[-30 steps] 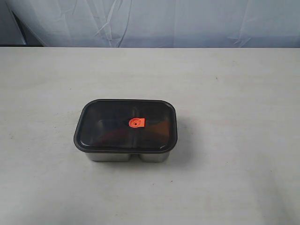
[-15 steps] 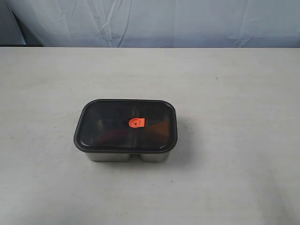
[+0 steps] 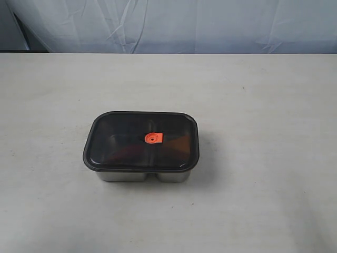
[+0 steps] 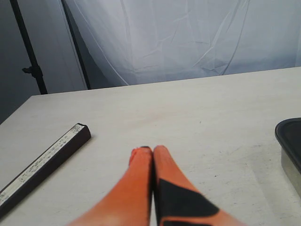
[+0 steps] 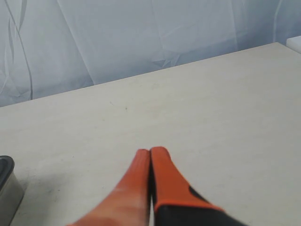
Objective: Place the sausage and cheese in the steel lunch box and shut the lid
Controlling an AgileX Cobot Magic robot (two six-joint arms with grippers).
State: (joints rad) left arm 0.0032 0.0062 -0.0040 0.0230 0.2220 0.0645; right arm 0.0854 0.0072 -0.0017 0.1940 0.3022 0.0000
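The steel lunch box [image 3: 142,175] stands near the middle of the table with the dark smoky lid [image 3: 124,139] seated flat on it; an orange valve tab [image 3: 153,138] marks the lid's centre. Dim reddish and orange shapes show through the lid, too faint to name as the sausage or the cheese. Neither gripper appears in the exterior view. My left gripper [image 4: 152,149] is shut and empty, well above bare table, with the box's corner [image 4: 290,155] off to one side. My right gripper [image 5: 150,151] is shut and empty too, the box's edge [image 5: 6,188] far to its side.
A long dark bar with a pale top face [image 4: 42,165] lies on the table beside the left gripper. A wrinkled white cloth backdrop [image 3: 174,23] hangs behind the table's far edge. A black stand pole [image 4: 28,47] rises beyond the table's corner.
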